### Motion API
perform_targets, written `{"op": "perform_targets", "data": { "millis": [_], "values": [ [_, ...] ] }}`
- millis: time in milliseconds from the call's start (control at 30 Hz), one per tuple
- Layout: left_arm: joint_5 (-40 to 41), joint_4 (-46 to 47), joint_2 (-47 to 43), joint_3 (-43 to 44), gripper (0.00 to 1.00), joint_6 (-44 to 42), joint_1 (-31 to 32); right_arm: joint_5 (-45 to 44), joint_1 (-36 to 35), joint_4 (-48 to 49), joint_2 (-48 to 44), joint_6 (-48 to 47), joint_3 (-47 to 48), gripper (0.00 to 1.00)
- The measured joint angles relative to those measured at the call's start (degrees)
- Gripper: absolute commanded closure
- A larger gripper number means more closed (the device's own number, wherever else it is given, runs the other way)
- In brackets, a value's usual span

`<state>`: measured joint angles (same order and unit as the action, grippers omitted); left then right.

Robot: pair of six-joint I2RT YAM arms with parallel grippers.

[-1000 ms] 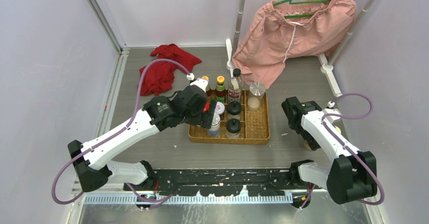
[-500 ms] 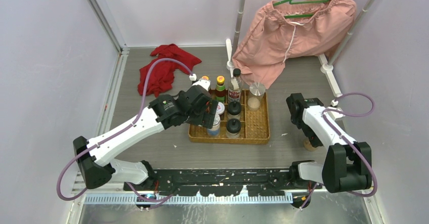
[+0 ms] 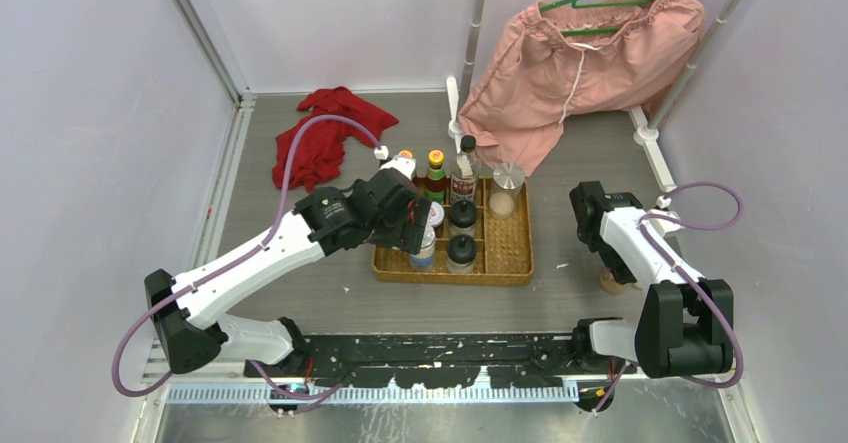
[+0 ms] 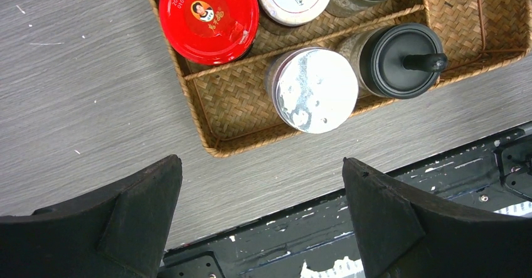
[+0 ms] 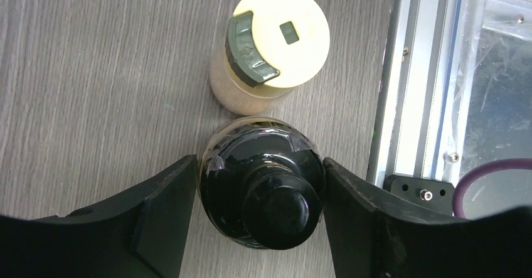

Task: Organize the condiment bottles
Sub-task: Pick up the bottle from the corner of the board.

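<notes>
My right gripper (image 5: 260, 187) clamps the black-lid jar (image 5: 276, 212) by the desk's right edge, left gripper (image 4: 260, 165) wide apart; next I should lift it into the basket (image 3: 455, 279).

Right arm (image 3: 640, 248) swings a touch farther and right, elbow folding up over its base. The right gripper (image 5: 260, 187) has closed in from wide apart, fingers now against both sides of the black-lidded jar (image 5: 270, 165). Left arm (image 3: 265, 253) nudged down toward the wicker tray (image 3: 500, 277).
</notes>
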<state>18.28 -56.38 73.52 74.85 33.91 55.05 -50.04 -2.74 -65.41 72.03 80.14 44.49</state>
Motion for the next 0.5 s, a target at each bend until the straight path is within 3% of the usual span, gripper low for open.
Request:
{"op": "perform_targets", "data": {
  "millis": [200,500],
  "values": [
    [0.0,0.2,0.0,-0.6,0.00,0.0,0.0,0.3,0.0,2.1,-0.3,-2.6,0.0,0.92],
    [1.4,0.2,-0.4,-1.6,0.00,0.2,0.0,4.1,-0.3,12.1,0.7,-17.1,1.9,0.99]
  ]
}}
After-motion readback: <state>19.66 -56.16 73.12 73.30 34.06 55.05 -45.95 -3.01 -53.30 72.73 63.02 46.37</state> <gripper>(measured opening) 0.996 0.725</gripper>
